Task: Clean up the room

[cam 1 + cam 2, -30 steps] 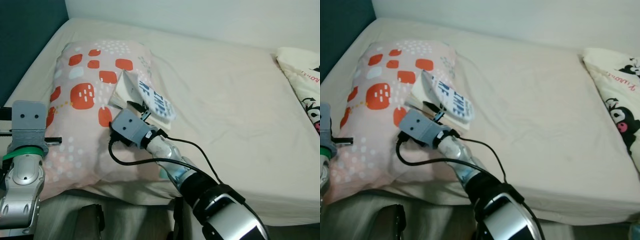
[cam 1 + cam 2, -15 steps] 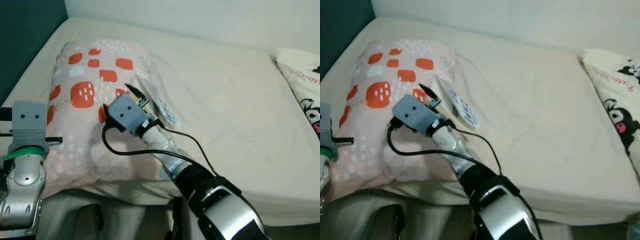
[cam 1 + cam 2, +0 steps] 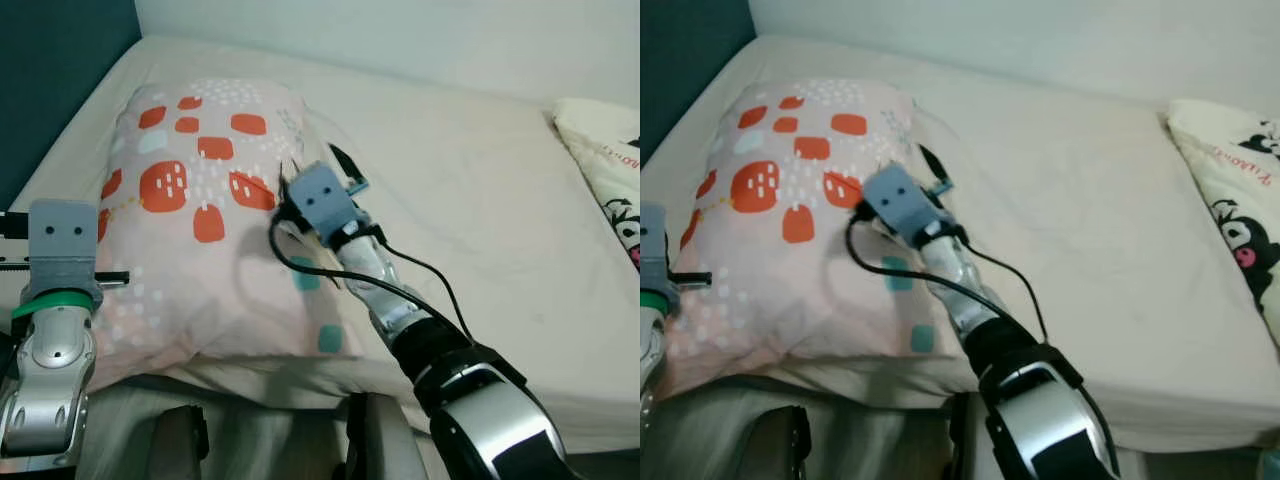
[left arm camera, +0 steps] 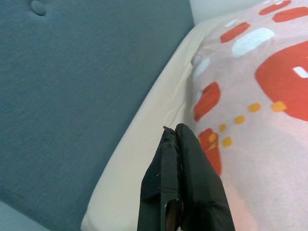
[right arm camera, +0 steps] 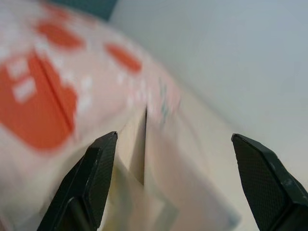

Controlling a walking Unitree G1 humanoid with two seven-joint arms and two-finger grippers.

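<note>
A pink pillow [image 3: 190, 220] with orange patches lies at the left end of the bed [image 3: 480, 200]. My right gripper [image 3: 315, 165] is over the pillow's right edge, open, its fingers spread wide. In the right wrist view, blurred cream pages of a book [image 5: 159, 192] lie between the fingers [image 5: 98, 163], beside the pillow [image 5: 43, 96]. From the head camera the book is hidden behind the wrist, apart from a bluish sliver. My left gripper [image 4: 173, 132] is shut with nothing in it, by the pillow's near left side [image 3: 115, 277].
A dark blue headboard [image 3: 50, 80] rises on the left. A second pillow [image 3: 610, 160] with a cartoon print lies at the bed's right end. The cream sheet between the pillows is bare. The white wall runs behind the bed.
My right gripper swung right and further back, from the pillow's middle to its right edge. The book slid off the pillow's top and is now hidden behind the wrist. Left arm unchanged.
</note>
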